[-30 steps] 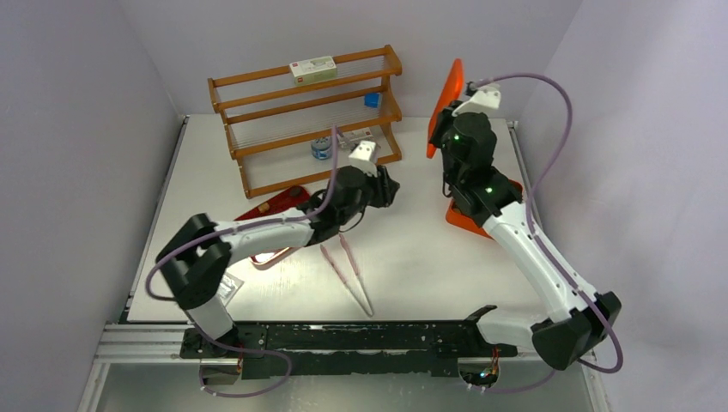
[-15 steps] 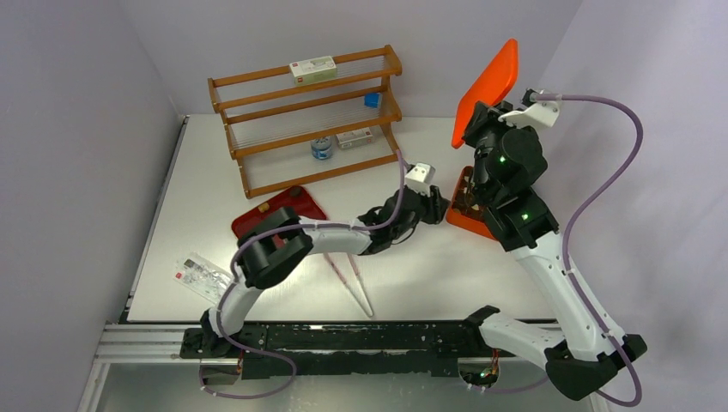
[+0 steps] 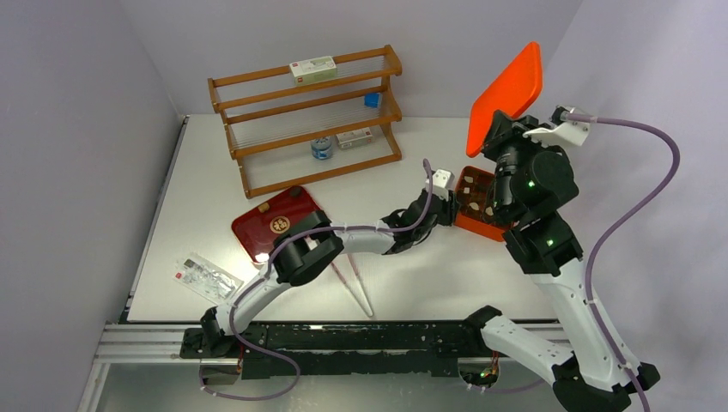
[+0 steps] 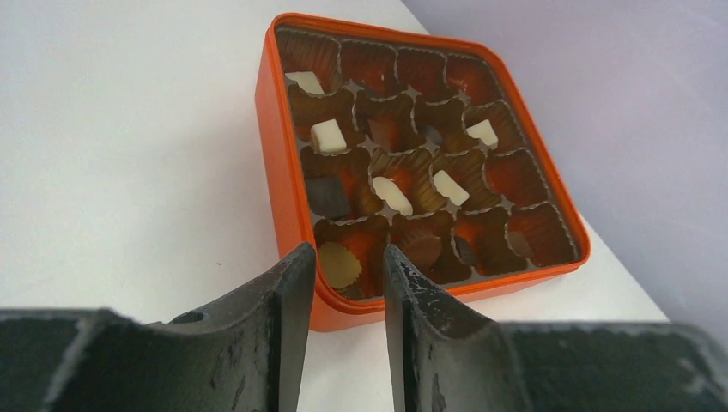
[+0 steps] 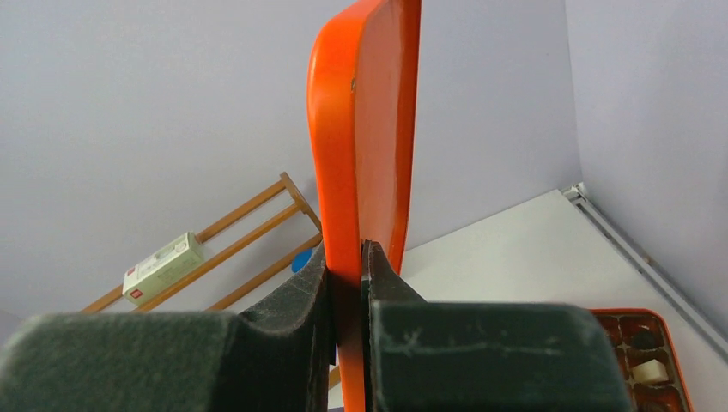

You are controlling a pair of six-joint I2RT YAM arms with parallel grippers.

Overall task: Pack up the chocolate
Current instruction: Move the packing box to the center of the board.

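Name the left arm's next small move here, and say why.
Probably ease the left gripper down and close it on the near wall of the orange box to steady it. Its jaws stand partly open and empty, lined up over that wall. The right gripper holds the lid clear above, and most cups are filled.

Smooth matt chocolate; glossy lid (perhaps metal); wooden rack.

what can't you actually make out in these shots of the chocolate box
Top view: right part of the orange box, hidden behind the right arm.
Left wrist: its near corner, behind the left fingers; dark chocolate blends into the brown cups.
Right wrist: box cut off by the bottom-right edge; the lid fills the middle.
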